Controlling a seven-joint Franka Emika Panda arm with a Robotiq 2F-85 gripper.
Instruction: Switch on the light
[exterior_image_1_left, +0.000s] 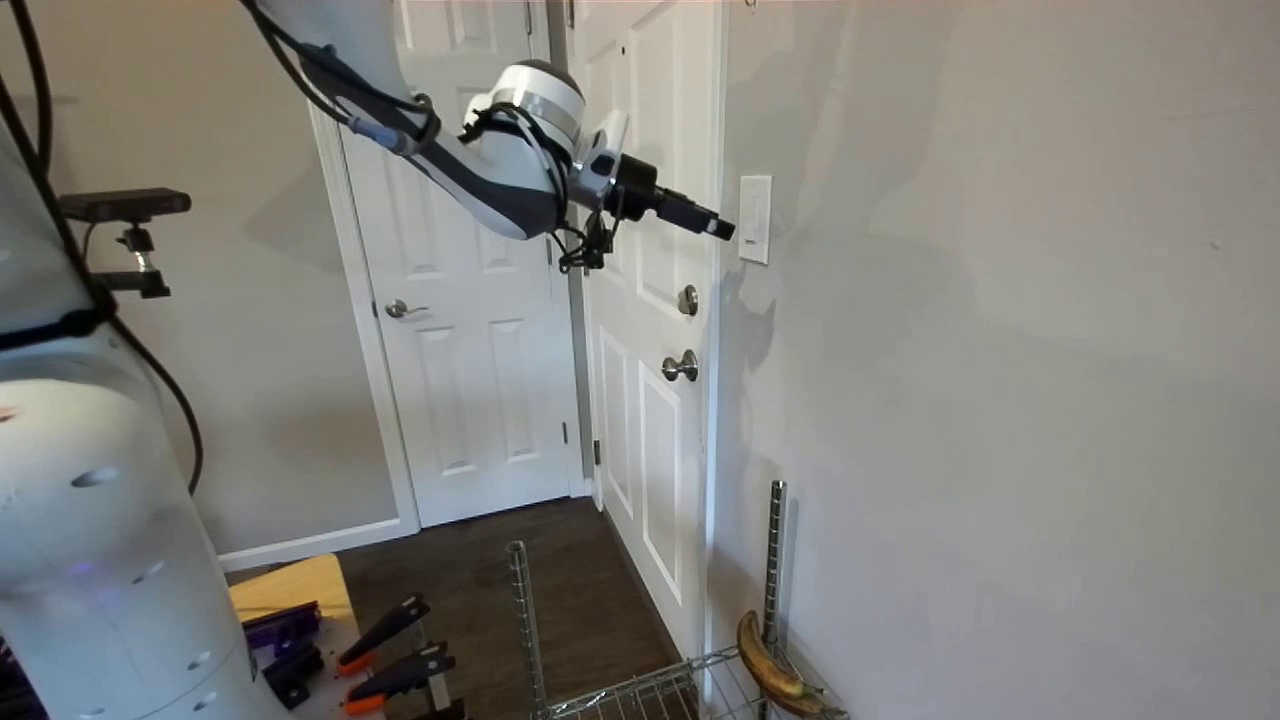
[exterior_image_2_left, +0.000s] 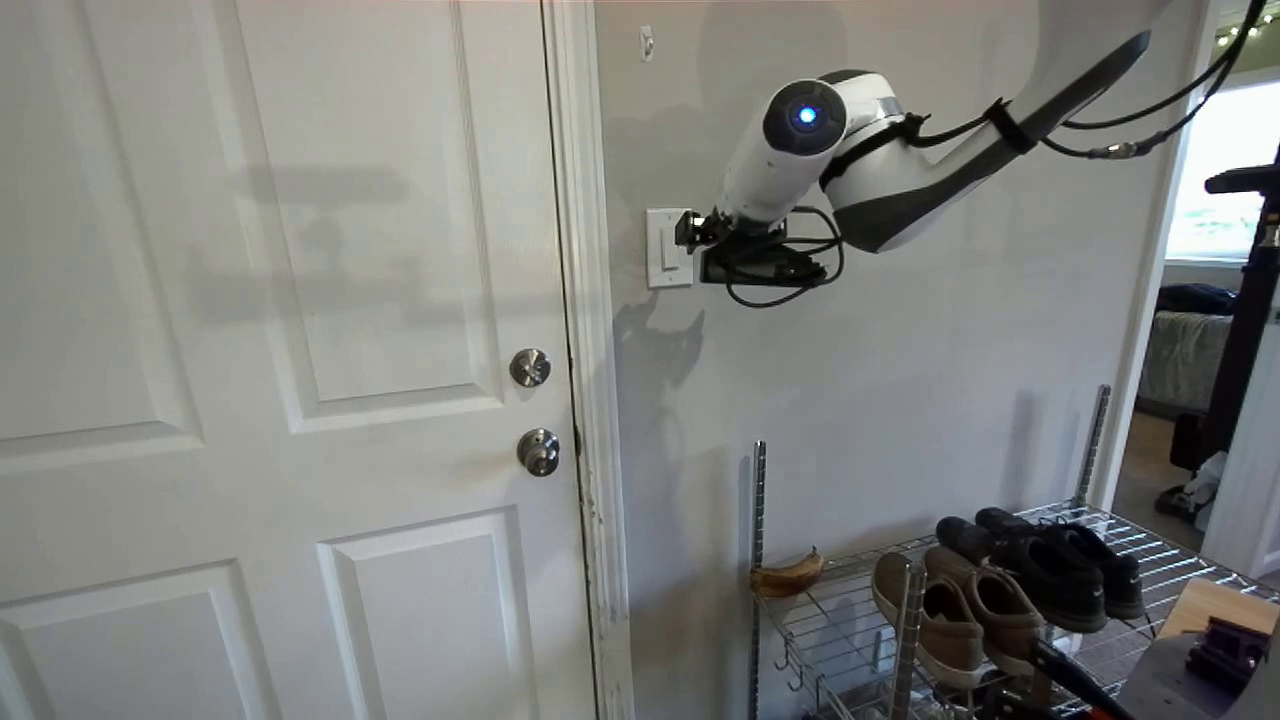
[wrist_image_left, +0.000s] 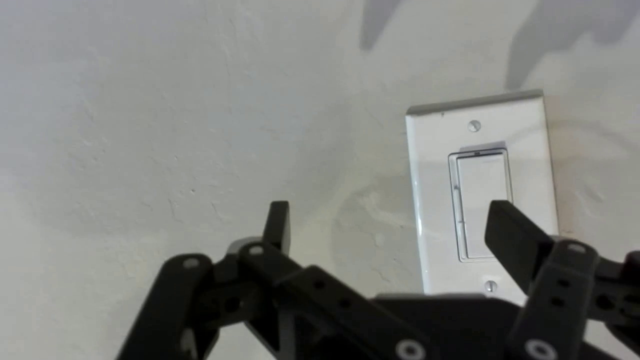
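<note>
The light's switch is a white upright wall plate with a rectangular rocker, in both exterior views (exterior_image_1_left: 755, 220) (exterior_image_2_left: 661, 270) and at the right of the wrist view (wrist_image_left: 482, 205). No lamp shows. My gripper (wrist_image_left: 389, 215) is open and empty, its two fingers wide apart. In the wrist view the right finger covers part of the rocker and the plate's lower right; the left finger is over bare wall. In both exterior views the gripper (exterior_image_1_left: 722, 228) (exterior_image_2_left: 690, 232) is close to the plate at about its height. I cannot tell whether a fingertip touches it.
A white door (exterior_image_2_left: 380, 500) with a round metallic knob (exterior_image_2_left: 538, 452) and a deadbolt (exterior_image_2_left: 530, 367) stands beside the switch. Below is a wire rack (exterior_image_2_left: 850, 640) with shoes (exterior_image_2_left: 1000, 610) and a banana (exterior_image_2_left: 788, 577). Its metal posts (exterior_image_1_left: 775, 560) rise near the wall.
</note>
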